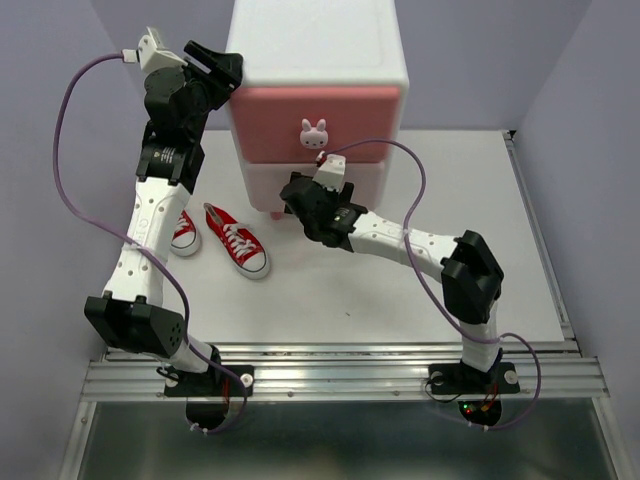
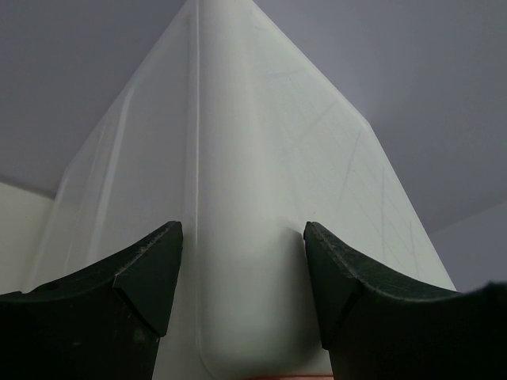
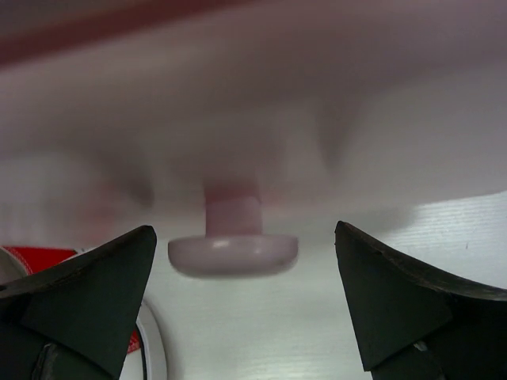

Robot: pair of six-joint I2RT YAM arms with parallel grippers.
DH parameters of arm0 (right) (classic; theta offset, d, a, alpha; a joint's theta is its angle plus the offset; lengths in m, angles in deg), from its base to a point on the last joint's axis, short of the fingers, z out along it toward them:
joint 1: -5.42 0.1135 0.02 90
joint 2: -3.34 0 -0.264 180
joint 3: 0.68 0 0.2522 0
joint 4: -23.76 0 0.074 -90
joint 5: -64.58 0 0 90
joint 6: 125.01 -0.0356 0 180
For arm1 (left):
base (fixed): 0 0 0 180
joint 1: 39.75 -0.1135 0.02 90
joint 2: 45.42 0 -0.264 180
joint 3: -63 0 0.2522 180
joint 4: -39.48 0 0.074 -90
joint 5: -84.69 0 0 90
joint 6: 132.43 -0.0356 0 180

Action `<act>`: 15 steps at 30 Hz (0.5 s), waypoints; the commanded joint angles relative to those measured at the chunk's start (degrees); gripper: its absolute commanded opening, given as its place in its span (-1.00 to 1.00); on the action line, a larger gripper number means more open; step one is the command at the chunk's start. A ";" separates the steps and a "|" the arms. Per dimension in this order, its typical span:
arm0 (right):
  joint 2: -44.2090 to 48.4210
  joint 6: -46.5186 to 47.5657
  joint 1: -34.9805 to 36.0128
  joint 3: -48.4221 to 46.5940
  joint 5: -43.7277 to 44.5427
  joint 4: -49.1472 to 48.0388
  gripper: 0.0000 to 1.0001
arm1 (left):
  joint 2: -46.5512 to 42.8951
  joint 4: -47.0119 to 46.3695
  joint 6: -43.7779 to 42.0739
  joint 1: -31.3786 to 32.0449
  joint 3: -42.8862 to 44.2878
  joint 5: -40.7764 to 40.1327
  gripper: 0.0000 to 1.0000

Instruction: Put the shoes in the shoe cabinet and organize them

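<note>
The shoe cabinet (image 1: 318, 45) stands at the back centre, with a white top, a dark pink upper drawer (image 1: 300, 110) with a bunny knob (image 1: 314, 131), and a pale pink lower drawer (image 1: 270, 180). My left gripper (image 1: 222, 68) is closed on the cabinet's rounded upper left corner (image 2: 238, 158). My right gripper (image 1: 292, 195) is open and low at the lower drawer's front. A pink drawer knob (image 3: 233, 252) lies between its fingers (image 3: 95, 293). One red shoe (image 1: 237, 240) lies left of the cabinet. A second red shoe (image 1: 184, 232) is half hidden by my left arm. The green shoes are out of view.
The white table (image 1: 380, 300) ends in a metal rail (image 1: 340, 375) at the near edge. Purple walls enclose the back and both sides. A purple cable loops off each arm. A red shoe's edge (image 3: 32, 257) shows at the left of the right wrist view.
</note>
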 commanded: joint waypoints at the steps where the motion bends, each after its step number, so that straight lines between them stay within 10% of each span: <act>1: 0.43 2.25 -0.97 -1.64 3.96 -8.21 1.00 | 2.38 20.33 -3.79 2.22 -5.72 6.16 0.23; 9: -0.27 6.58 -3.34 -0.49 2.12 -13.95 0.93 | 2.46 19.53 -2.83 2.66 -6.17 6.43 0.22; 15: 0.87 6.84 -3.34 0.65 3.08 -14.65 -0.25 | 2.46 19.62 -2.74 3.01 -6.08 6.25 0.22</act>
